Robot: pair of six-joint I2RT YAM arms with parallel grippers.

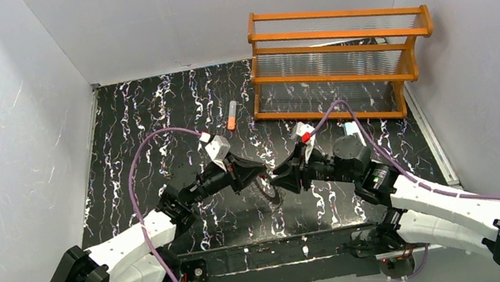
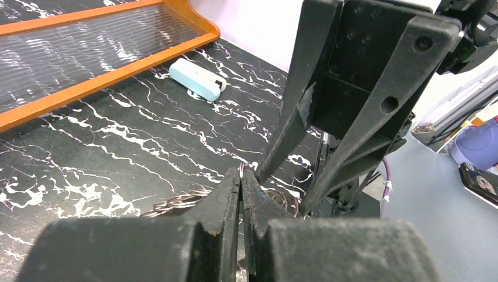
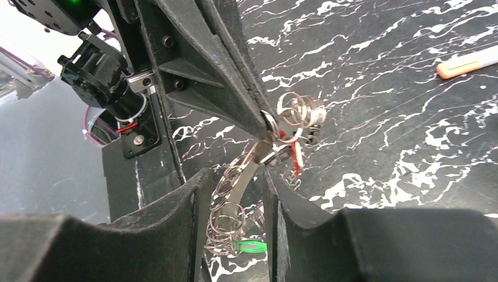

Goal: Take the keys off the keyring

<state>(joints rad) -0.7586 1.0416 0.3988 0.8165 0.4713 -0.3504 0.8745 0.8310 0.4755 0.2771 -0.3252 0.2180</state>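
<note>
While left jaws pinch it, keyring (image 3: 245,176) carries keys (image 3: 295,160) (red, green).

No legible text or labels anywhere.

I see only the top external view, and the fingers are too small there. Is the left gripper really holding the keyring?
Observer: Yes, the left gripper is shut on the rim of the keyring.
Operator: And the right one?
Observer: The right gripper is open, one finger on each side of the keyring.
Operator: Where is a key?
Observer: A green key hangs at the bottom of the keyring, inside the right gripper's opening.
</note>
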